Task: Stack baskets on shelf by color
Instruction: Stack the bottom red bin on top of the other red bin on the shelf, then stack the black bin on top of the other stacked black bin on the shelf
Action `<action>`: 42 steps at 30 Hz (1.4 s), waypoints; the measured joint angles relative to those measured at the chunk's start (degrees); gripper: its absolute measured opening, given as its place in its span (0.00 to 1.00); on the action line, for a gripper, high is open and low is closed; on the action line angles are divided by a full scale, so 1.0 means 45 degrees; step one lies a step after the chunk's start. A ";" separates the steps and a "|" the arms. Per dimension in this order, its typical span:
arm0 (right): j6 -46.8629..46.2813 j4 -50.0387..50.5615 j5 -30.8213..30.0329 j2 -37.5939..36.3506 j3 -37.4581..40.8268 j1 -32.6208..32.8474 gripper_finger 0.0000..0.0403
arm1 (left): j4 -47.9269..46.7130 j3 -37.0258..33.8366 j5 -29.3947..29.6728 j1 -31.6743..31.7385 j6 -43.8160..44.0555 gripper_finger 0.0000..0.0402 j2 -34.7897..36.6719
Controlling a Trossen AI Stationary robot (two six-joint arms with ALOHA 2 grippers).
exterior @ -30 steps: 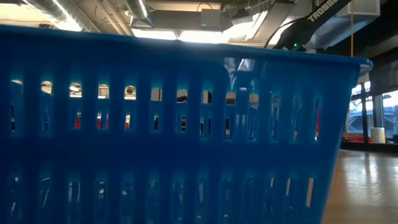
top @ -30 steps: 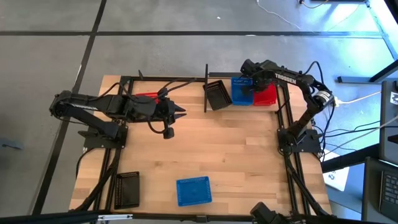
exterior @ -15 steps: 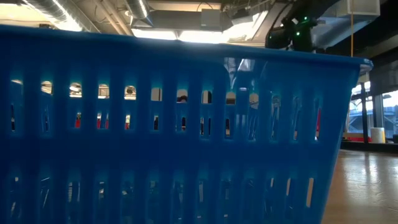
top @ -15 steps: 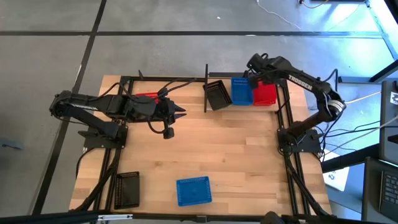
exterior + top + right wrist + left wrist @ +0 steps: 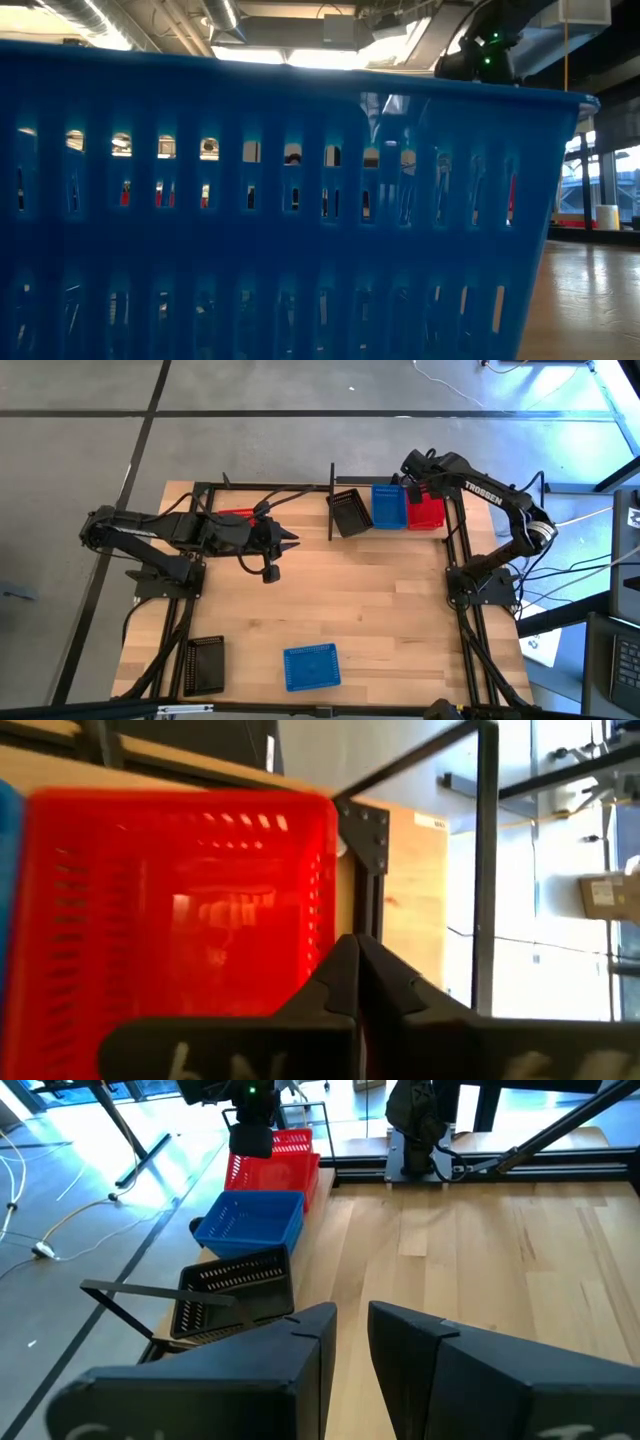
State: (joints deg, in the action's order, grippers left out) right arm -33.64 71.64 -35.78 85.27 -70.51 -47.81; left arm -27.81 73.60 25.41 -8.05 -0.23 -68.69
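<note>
A: Nearest the front edge of the counter point(image 5: 400, 620), a loose blue basket point(image 5: 311, 666) and a loose black basket point(image 5: 205, 664) wait to be sorted. What worries you?

B: Farther in, the left gripper point(image 5: 290, 542) hangs over the counter with a narrow gap between its fingers and nothing in it, the arm stretched out high. If it heads for the shelf point(image 5: 330, 500), it could catch the upright post.

A: And at the back?

B: The tilted black basket point(image 5: 349, 512) leans askew against the shelved blue basket point(image 5: 389, 506), with the red basket point(image 5: 426, 512) beyond. A nudge could tip it, or spoil its slot for stacking.

A: The right arm?

B: It reaches up and over, wrist bent, right gripper point(image 5: 412, 482) clenched with nothing held, right above the red basket's rim. Dropping from there, I judge, it could clip that rim and shove the row.

A: Another red basket point(image 5: 236, 515) lies partly hidden beneath the left arm.
</note>
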 joint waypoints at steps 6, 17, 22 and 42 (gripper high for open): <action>-0.0128 -0.0113 0.0642 0.0004 0.0528 -0.0179 0.00 | 0.0000 0.0000 0.0000 0.0000 0.0010 0.14 0.0000; 0.0198 0.0213 0.0278 0.0010 0.0534 -0.0110 0.00 | 0.0000 0.0000 0.0000 0.0000 0.0010 0.14 0.0000; 0.0206 -0.0160 0.0238 -0.0004 0.0012 0.0141 0.00 | 0.0000 0.0000 0.0000 0.0000 0.0010 0.14 0.0000; 0.0996 -0.1036 0.0986 -0.0312 0.0003 0.0576 0.00 | -0.0005 0.0000 0.0002 0.0002 0.0054 0.14 0.0000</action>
State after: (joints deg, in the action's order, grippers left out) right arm -29.16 66.97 -31.35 83.87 -70.50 -45.22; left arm -27.83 73.60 25.42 -8.04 0.01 -68.69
